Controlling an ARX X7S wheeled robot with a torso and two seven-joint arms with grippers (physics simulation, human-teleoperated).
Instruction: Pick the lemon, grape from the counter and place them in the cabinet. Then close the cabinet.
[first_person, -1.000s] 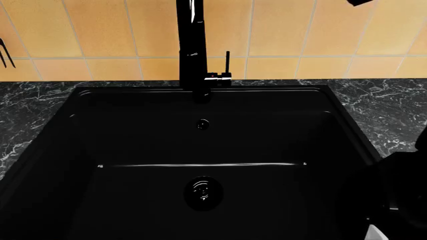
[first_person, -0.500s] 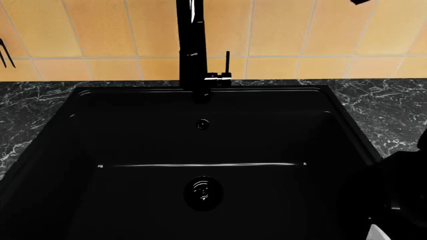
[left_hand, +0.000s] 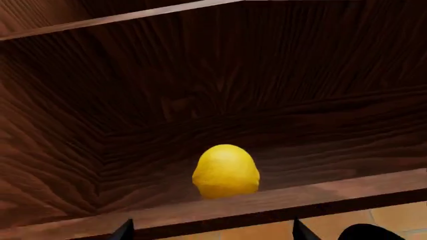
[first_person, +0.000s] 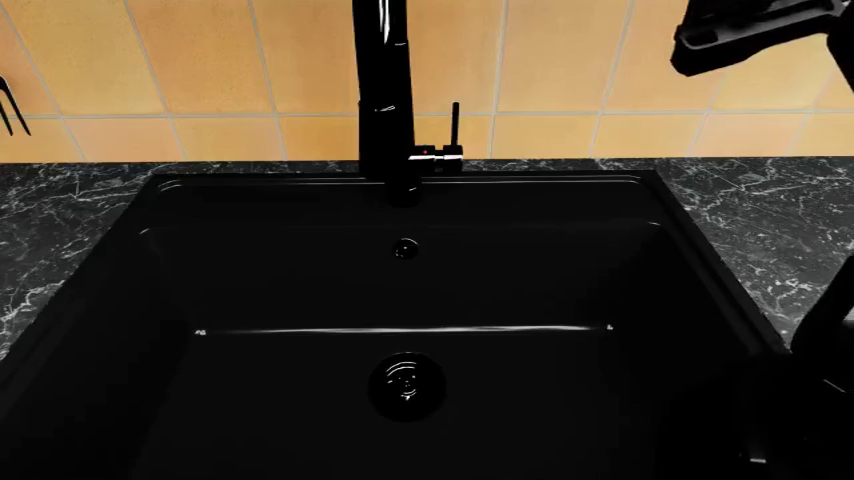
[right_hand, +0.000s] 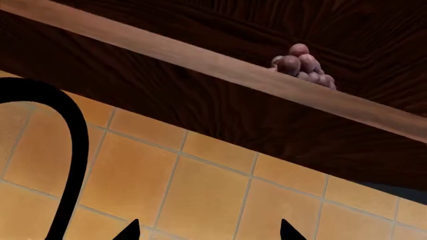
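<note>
Left wrist view shows us the lemon (left_hand: 225, 171) resting on the cabinet shelf (left_hand: 267, 202), jaws spread and empty. The grape (right_hand: 303, 65) also lies inside, probably released; right jaws spread too, so we must close the cabinet.

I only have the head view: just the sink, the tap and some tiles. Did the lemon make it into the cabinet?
Observer: Yes. The left wrist view shows the lemon sitting on the wooden cabinet shelf, behind its front edge.
Operator: Is the left tool holding it?
Observer: No. The left tool is open, its tips below the shelf edge and clear of the lemon.
Operator: And the grapes?
Observer: The right wrist view shows the grapes on a shelf too, partly hidden behind its front lip.
Operator: Is the right tool free?
Observer: Yes. The right tool is open and empty, in front of the wall tiles below the cabinet.
</note>
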